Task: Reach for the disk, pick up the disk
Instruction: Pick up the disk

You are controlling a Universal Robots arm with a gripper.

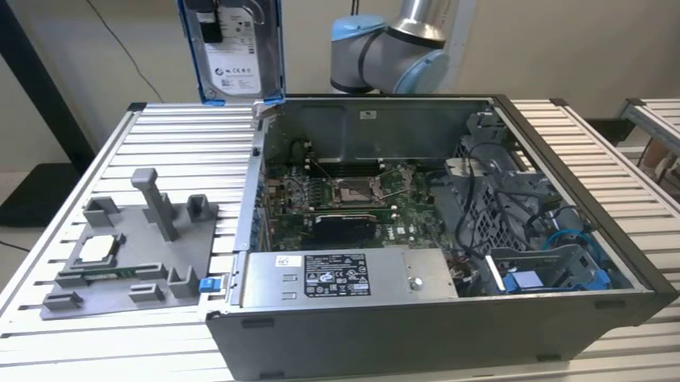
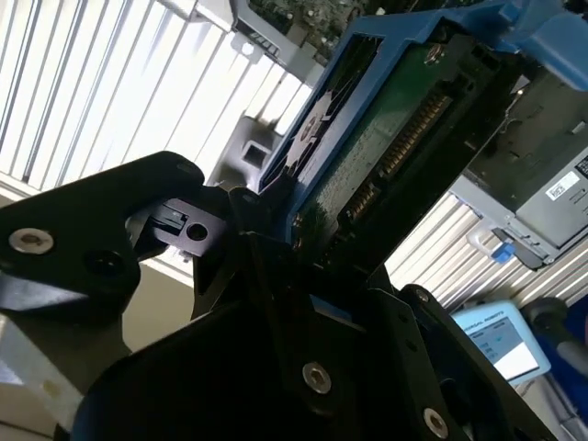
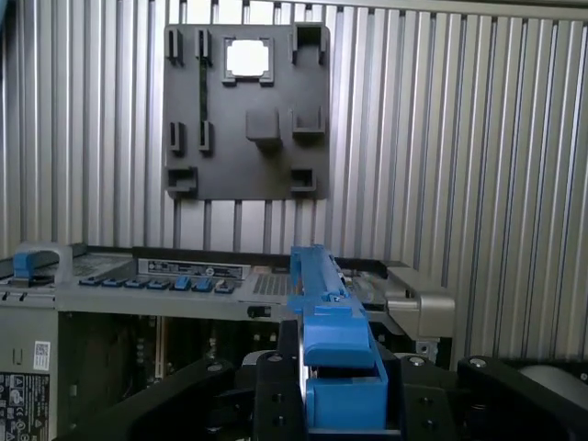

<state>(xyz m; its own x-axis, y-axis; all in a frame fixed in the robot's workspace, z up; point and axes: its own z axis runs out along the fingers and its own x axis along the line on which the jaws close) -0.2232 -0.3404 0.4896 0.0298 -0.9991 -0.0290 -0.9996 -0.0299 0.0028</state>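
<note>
Open computer case (image 1: 425, 334) on the table (image 1: 170, 135), lid off, reaching from the far edge almost to the near one. Inside: green circuit board (image 1: 340, 199) laid bare, silver power box (image 1: 330, 274) along the near wall, cables (image 1: 499, 183) and a blue plastic part (image 1: 526, 282) toward the exterior view's right. Just beside the case, toward the table's near corner on the exterior view's left, a grey tray (image 1: 107, 290) (image 3: 230, 138) with pegs and slots. Seated in one slot, a small square silver chip (image 1: 94, 248) (image 3: 248, 58).

Table of pale ribbed metal slats, running out past the case on both sides. Behind it a plain beige wall (image 1: 552, 40), a grey-and-blue arm (image 1: 388, 52) rising past the far edge, and a dark post (image 1: 37, 87) at the exterior view's left.

The disk (image 1: 236, 56) (image 2: 386, 138) (image 3: 335, 331) off the table altogether, hanging upright above the far edge, lower corner close over the case's far corner on the exterior view's left. Silver face with white printed label, thin blue frame round the sides. Pinched by the gripper (image 3: 340, 372) (image 2: 308, 243), with black fingers (image 3: 276, 395) pressed against its two flat faces. Blue frame edge-on between them in the first wrist view; green underside with a row of gold contacts in the second wrist view. Black piece across the label's top in the exterior view, probably a finger, though too cropped to be sure.
</note>
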